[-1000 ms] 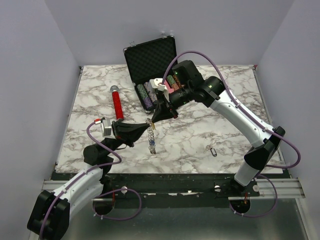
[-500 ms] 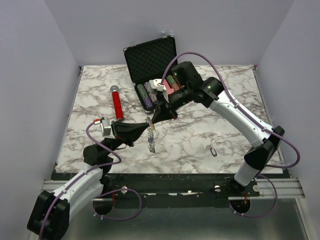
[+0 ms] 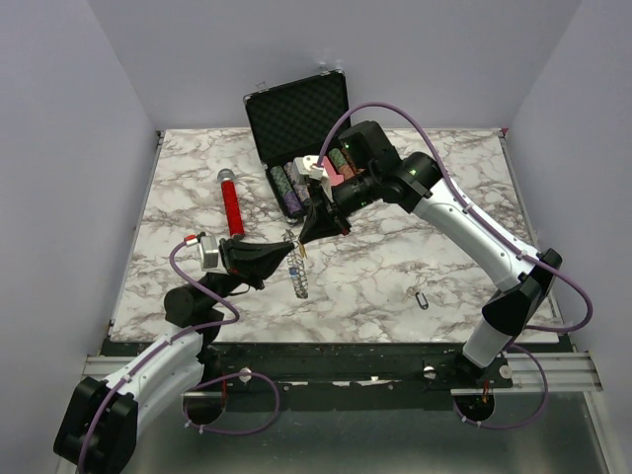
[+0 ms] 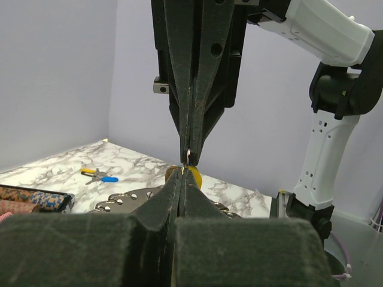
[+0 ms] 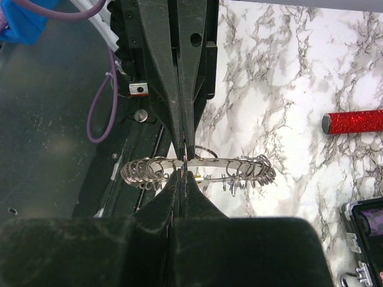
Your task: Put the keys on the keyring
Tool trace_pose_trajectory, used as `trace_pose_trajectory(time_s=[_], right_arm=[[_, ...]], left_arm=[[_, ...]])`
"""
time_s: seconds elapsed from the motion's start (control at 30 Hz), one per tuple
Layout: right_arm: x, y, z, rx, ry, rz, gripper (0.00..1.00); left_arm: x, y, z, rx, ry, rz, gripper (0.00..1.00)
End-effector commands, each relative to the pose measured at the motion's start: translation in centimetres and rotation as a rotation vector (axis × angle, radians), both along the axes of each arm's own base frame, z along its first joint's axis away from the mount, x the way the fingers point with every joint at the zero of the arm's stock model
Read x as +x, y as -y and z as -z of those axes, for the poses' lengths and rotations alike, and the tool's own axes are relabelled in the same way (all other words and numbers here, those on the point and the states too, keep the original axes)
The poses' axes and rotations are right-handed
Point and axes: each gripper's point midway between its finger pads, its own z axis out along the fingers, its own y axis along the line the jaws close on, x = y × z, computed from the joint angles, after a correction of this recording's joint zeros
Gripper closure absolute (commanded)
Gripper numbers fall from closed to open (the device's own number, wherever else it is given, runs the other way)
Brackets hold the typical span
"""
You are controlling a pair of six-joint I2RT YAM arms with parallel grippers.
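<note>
Left gripper (image 3: 292,252) closed, keyring (image 5: 210,162) edge-on, grip obscured

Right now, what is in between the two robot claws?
The keyring, fringed with little rings, crosses the narrow gap between the left gripper and the right gripper. The right wrist view shows it best.

Shiny silver metal keyring (image 5: 221,161), smooth marble-patterned tabletop (image 3: 395,267), glittery red tube (image 3: 231,207), matt black foam-lined case (image 3: 296,114)
</note>
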Motion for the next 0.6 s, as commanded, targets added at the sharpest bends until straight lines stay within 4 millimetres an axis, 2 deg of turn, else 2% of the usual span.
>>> trace_pose_trajectory(time_s=[0.0, 0.57], right_arm=[[0.21, -0.31, -0.46, 0.006, 0.024, 0.013, 0.99], [0.5, -0.32, -0.75, 0.008, 0.036, 0.025, 1.0]], left_arm=[[-3.3, -2.0, -5.01, -0.134, 0.272, -0.028, 1.0], [-3.12, -1.89, -4.66, -0.126, 0.264, -0.028, 1.0]])
